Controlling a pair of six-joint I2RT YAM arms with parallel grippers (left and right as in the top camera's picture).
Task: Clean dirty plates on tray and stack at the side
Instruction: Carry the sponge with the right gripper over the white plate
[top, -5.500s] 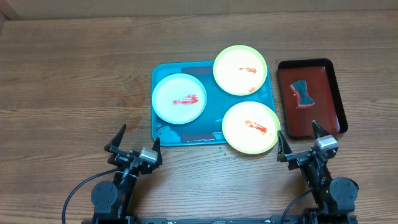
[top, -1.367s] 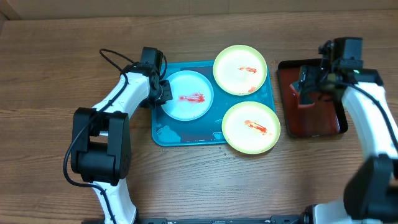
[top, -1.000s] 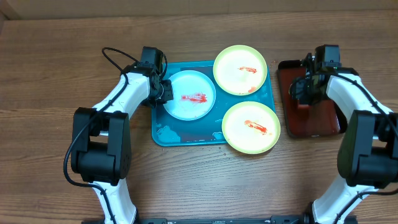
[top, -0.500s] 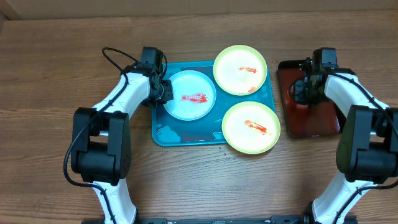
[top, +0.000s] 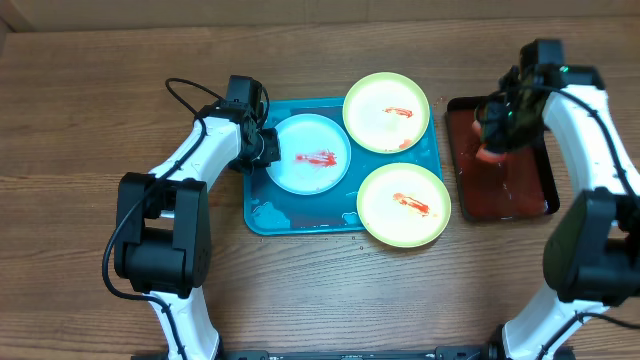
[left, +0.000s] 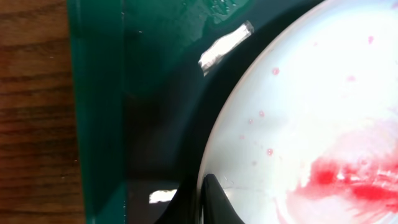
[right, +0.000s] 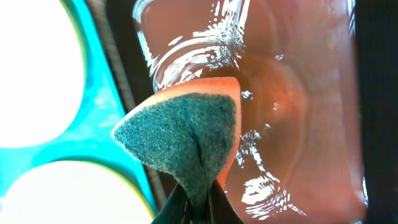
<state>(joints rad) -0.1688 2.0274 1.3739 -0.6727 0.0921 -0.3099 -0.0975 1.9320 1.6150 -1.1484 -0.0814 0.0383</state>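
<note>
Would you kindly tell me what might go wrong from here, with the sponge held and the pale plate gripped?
1. The right jaws pinch the sponge by its narrow middle above the wet red tray; it may slip or drip on the way.
2. The left jaws grip the pale plate only by its rim on the wet teal tray; scrubbing may twist it loose.
3. The near yellow-green plate overhangs the tray's rim and may tip if bumped.
</note>
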